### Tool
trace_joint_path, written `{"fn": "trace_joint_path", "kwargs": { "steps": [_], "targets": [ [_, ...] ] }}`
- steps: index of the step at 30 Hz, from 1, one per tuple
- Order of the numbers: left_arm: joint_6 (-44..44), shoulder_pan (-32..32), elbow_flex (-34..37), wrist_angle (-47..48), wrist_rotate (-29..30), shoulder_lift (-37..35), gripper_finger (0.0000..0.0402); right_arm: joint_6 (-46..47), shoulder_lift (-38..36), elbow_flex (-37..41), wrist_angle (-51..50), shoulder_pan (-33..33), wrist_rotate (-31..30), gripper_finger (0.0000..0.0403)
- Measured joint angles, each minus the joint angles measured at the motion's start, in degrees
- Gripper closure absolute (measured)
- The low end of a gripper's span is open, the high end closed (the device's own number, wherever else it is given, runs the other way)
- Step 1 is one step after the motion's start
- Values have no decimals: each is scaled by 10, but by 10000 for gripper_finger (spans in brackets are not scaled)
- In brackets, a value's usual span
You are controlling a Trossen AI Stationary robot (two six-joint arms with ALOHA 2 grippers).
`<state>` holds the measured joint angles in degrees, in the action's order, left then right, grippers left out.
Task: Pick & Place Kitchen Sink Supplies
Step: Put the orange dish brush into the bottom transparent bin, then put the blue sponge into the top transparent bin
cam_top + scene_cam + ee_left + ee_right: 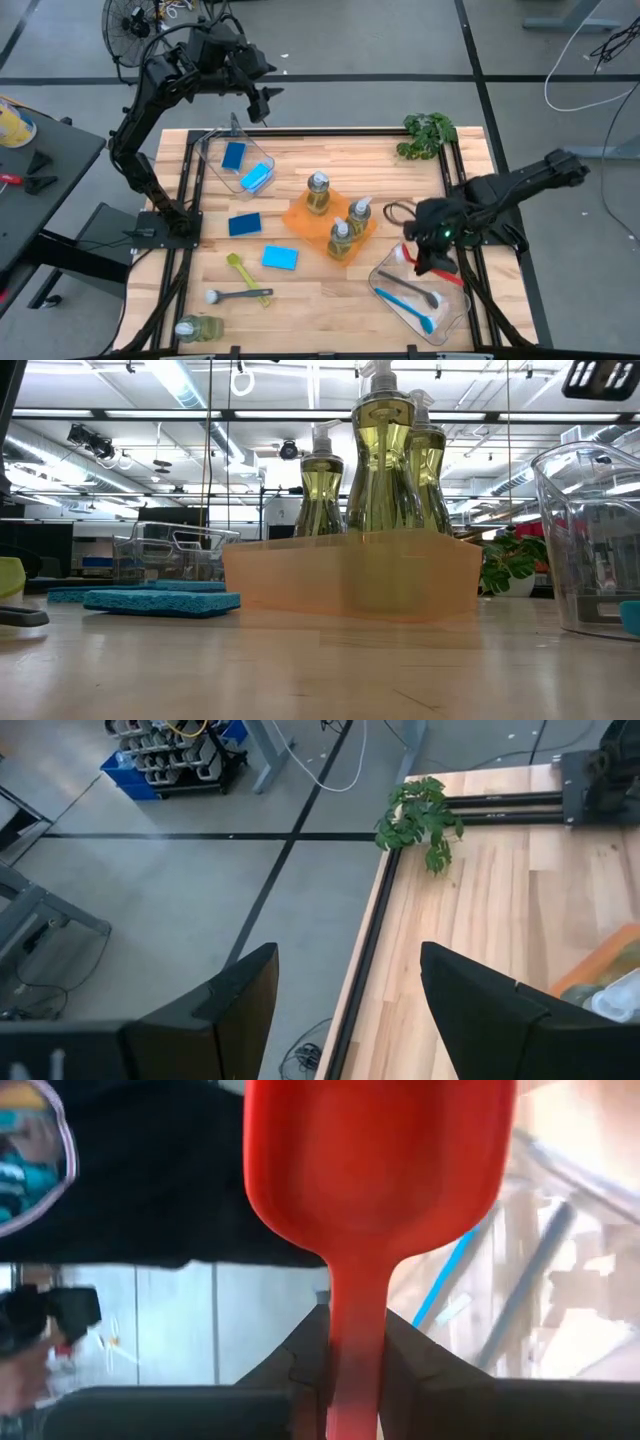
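While clamped on the red brush (370, 1210), the right gripper (432, 262) hangs over the right clear bin (458, 318). Far from that bin, the left gripper (262, 103) waits spread open.

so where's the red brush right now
The red brush is clamped in the right gripper, held over the clear bin at the table's right front in the high view.

Three soap bottles (338, 215) upright in orange tray; fourth (197, 327) lying near-left. Blue sponges (279, 257) scattered left. Red brush (372, 1200) gripped.
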<state>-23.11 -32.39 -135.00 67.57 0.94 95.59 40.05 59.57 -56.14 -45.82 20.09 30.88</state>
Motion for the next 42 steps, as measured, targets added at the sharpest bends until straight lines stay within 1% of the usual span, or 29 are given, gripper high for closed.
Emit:
{"fn": "trace_joint_path", "kwargs": {
  "steps": [6,11,14,22,27,31,33,42],
  "targets": [
    [2,2,0,0,-30,0,154,0,57,0,20,61,-4,348],
    [4,2,0,0,-32,0,154,7,105,0,86,95,-7,348],
    [4,2,0,0,-32,0,154,16,132,0,101,111,-31,347],
    [-1,2,0,0,-32,0,154,18,181,0,95,124,-50,346],
    [-6,2,0,0,-32,0,154,55,195,0,91,123,-47,335],
    [-7,2,0,0,-32,0,154,113,195,0,76,123,-44,322],
    [-7,2,0,0,-32,0,154,127,195,0,70,124,-42,312],
    [-7,2,0,0,-32,0,154,135,195,0,71,124,-44,239]
  ]
}}
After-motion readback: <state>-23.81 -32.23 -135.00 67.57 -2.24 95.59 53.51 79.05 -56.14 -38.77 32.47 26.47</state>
